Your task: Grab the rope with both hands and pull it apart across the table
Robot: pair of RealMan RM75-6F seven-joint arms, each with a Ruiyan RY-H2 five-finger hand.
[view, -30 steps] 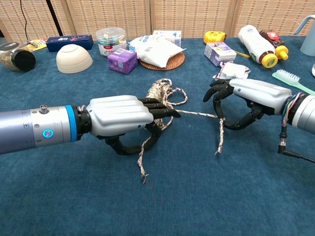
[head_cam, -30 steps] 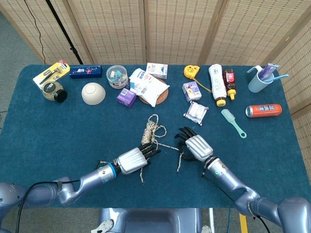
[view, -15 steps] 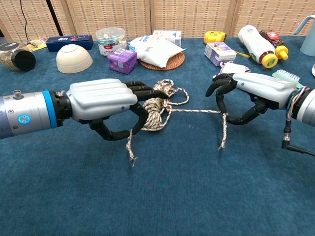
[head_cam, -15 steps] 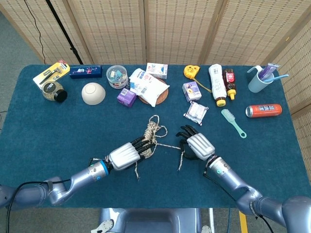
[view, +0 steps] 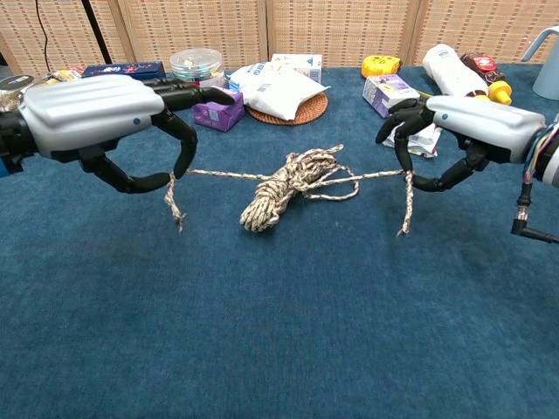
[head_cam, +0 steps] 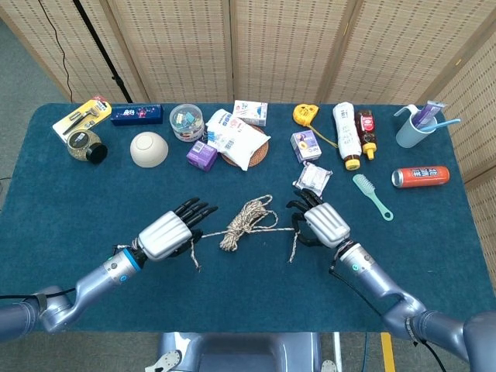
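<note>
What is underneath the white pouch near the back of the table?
The white pouch lies on a round woven mat, whose rim shows at the pouch's right and near sides. The rest of the mat is covered, so anything else beneath cannot be seen.

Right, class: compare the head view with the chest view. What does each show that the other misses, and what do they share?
Only the head view shows the red can, the whole blue cup holding a toothbrush, and the razor pack. Only the chest view shows, side-on, the rope ends hanging below each hand's fingers. Both show the left hand and right hand holding the rope, its bundle on the table between them.
</note>
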